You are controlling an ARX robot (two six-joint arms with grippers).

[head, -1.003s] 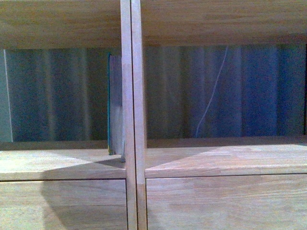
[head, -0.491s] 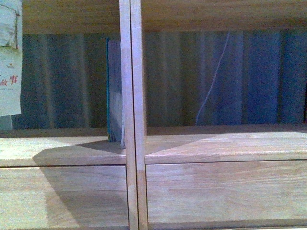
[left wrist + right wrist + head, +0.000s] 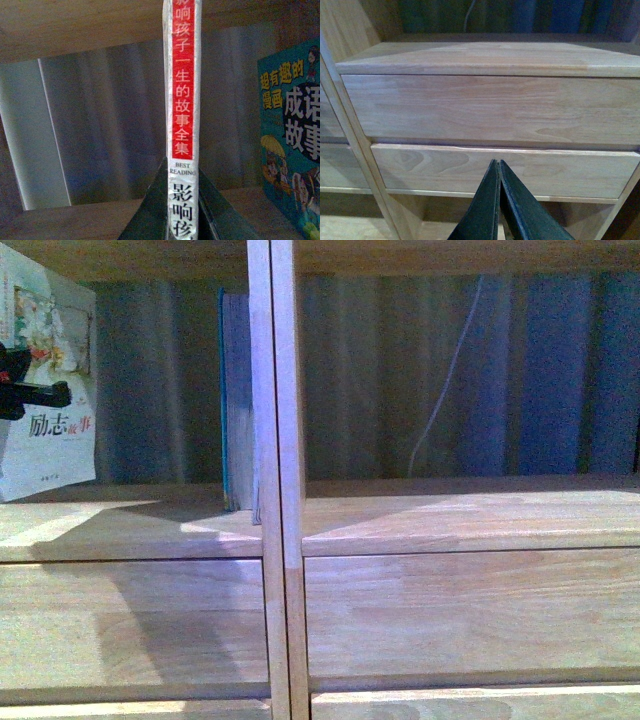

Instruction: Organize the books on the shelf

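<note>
Since the earlier frames the white paperback [image 3: 45, 390] has come into the front view from the upper left and dropped to the level of the left compartment, while the whole shelf [image 3: 450, 520] now sits higher in the picture. In the front view the left gripper [image 3: 30, 395] shows only as a dark finger across the paperback's cover. It carries the book upright, its lower edge just above the board, presumably so it can slide in standing. Far to its right in the same compartment the teal book [image 3: 232, 400] stands upright against the central divider [image 3: 272, 440], which props it up. A white cable [image 3: 440, 410] hangs behind the open back of the right compartment, which holds no book. Two drawer fronts [image 3: 130, 620] lie side by side below. In the left wrist view the paperback's red-topped spine faces the camera, with the left gripper's dark jaws clamped on either side of it near its lower part, and the teal book's cartoon cover appears beyond it. In the right wrist view the right gripper [image 3: 499, 200] has its jaws pressed together on nothing and hangs low before two drawer fronts stacked one above the other, probably kept clear of the left arm's work. That makes two books: one shelved, one about to be.
</note>
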